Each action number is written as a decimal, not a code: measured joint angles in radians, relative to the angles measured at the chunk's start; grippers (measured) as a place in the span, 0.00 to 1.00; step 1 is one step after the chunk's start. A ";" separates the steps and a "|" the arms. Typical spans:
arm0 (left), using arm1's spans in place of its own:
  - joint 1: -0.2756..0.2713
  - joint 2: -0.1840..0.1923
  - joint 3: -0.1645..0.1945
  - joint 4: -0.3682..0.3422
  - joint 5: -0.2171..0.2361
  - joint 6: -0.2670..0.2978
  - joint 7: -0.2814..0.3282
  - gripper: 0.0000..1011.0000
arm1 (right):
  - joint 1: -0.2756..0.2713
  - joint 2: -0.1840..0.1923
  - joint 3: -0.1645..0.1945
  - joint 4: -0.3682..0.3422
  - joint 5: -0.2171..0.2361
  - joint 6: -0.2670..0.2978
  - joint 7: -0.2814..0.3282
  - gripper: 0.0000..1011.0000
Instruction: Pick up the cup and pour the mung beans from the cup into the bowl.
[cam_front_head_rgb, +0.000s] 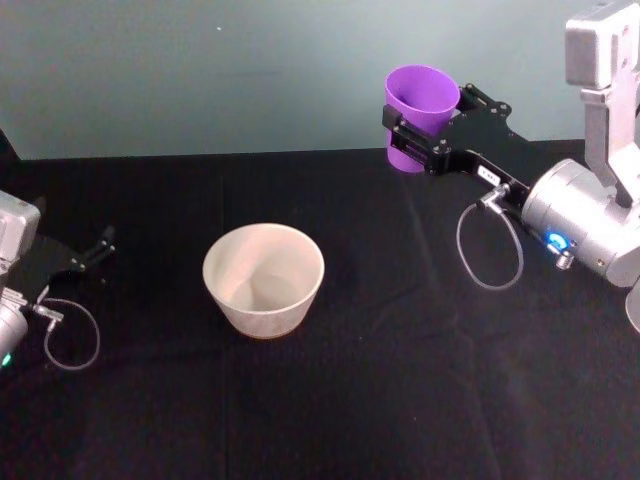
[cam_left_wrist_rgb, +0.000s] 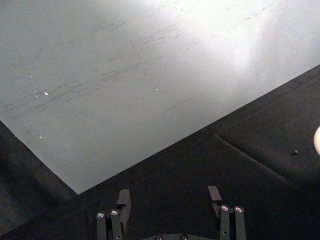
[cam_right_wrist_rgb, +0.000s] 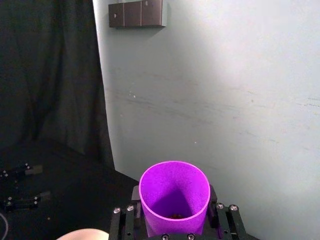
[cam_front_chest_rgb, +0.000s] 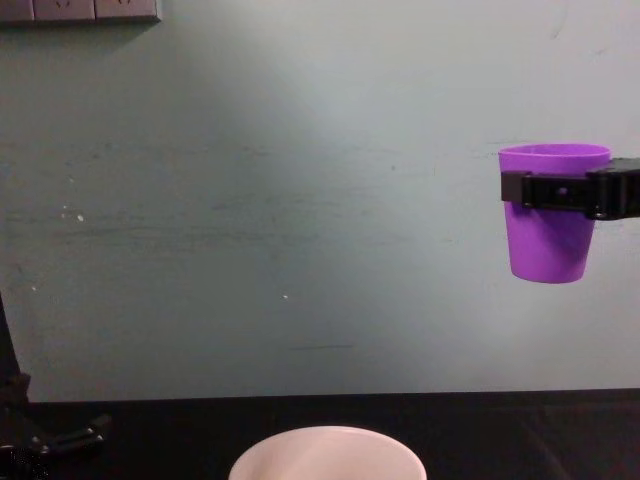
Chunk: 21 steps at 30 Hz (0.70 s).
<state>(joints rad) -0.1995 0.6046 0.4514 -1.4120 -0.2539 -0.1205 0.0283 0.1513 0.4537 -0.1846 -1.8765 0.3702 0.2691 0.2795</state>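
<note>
Status: small purple plastic tumbler (cam_front_head_rgb: 422, 95) hangs up high, right of the wide off-white bowl (cam_front_head_rgb: 263, 280), upright, long axis vertical, mouth up, mung beans (cam_right_wrist_rgb: 175, 216) inside. Right gripper (cam_front_head_rgb: 428, 118) clamps its sides. Lift looks done; next, carry it left over the bowl, then tip. Left gripper (cam_front_head_rgb: 92, 255) parked at left, fingers apart.

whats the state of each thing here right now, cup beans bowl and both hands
cup: upright, held clear of the table
beans: in the bottom of the cup, not yet poured
bowl: upright on the table, empty
right hand: shut on the cup, up beyond and right of the bowl
left hand: open, empty, low at the table's left side
</note>
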 joint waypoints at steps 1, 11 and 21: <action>0.000 0.000 0.000 0.000 0.000 0.000 0.000 0.99 | 0.000 0.000 0.000 0.000 0.000 0.000 0.000 0.73; 0.000 0.000 0.000 0.000 0.000 0.000 0.000 0.99 | 0.000 0.000 0.000 0.000 0.000 0.000 0.000 0.73; 0.000 0.000 0.000 0.000 0.000 0.000 0.000 0.99 | 0.000 0.000 0.000 0.000 0.000 0.000 0.000 0.73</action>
<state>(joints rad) -0.1995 0.6047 0.4514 -1.4120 -0.2539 -0.1205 0.0283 0.1513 0.4538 -0.1846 -1.8765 0.3703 0.2691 0.2795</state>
